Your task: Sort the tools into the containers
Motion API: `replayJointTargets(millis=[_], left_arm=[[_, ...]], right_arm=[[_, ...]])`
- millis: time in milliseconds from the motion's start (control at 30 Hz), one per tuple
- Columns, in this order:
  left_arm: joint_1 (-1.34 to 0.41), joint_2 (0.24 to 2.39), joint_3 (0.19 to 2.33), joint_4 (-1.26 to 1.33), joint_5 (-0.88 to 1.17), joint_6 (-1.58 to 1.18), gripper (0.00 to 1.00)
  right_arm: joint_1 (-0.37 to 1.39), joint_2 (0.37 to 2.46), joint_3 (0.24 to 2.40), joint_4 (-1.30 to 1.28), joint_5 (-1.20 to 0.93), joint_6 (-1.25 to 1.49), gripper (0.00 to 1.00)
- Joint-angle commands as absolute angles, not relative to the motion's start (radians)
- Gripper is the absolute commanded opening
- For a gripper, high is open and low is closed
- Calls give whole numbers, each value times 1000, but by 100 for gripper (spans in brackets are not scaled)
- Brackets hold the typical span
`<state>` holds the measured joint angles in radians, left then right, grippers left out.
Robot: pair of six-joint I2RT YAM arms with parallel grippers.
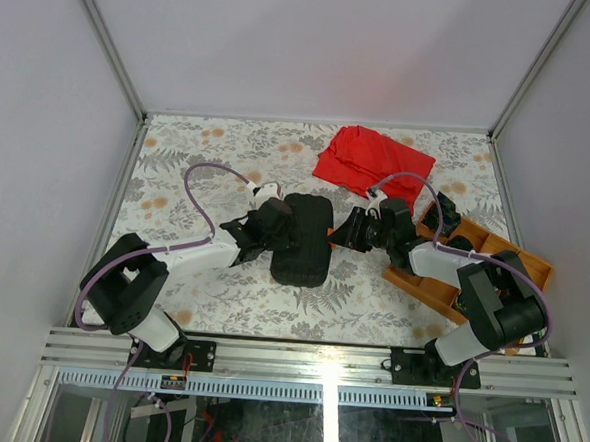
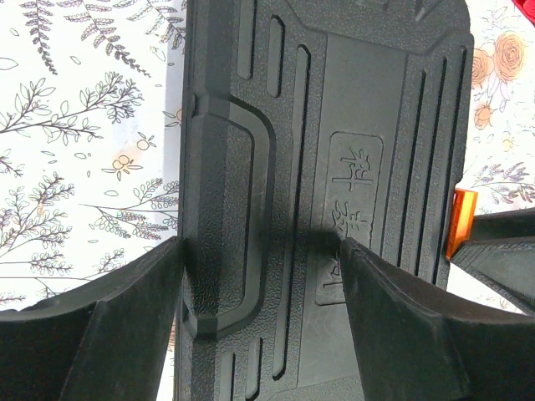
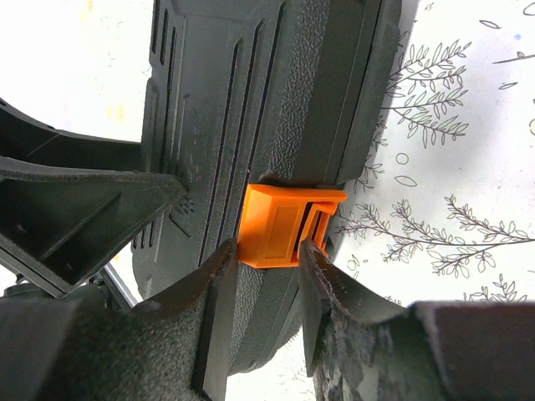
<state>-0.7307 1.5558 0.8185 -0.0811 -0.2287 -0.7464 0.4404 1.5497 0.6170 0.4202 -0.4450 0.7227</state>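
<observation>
The black tool case (image 1: 304, 240) lies shut in the middle of the table, ribbed lid (image 2: 368, 125) up. My left gripper (image 2: 261, 251) is closed on the case's handle edge, with one fingertip on the lid and the other outside the case. From the other side, my right gripper (image 3: 266, 249) is shut on the small orange latch (image 3: 280, 225) on the case's side edge, one fingertip on each side of its flap. The latch (image 2: 461, 219) also peeks past the lid in the left wrist view. No tools show.
A crumpled red cloth (image 1: 372, 161) lies behind the case at the back. An orange wooden tray (image 1: 421, 284) sits at the right under my right arm, with a small dark object (image 1: 446, 212) at its far end. Metal frame posts border the floral table.
</observation>
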Motion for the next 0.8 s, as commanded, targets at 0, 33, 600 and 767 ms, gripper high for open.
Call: replayJointTargets(millis=[0, 33, 600, 767], left_arm=[[-772, 1659, 754, -256, -146, -707, 70], [-772, 1659, 754, -256, -146, -707, 70], [-773, 1658, 755, -259, -146, -710, 70], [-772, 1658, 754, -259, -147, -709, 69]], right_arm=[[495, 1605, 618, 310, -377, 681, 14], [495, 1602, 618, 306, -369, 681, 14], [496, 1554, 631, 219, -296, 660, 12], [496, 1539, 638, 197, -284, 651, 20]])
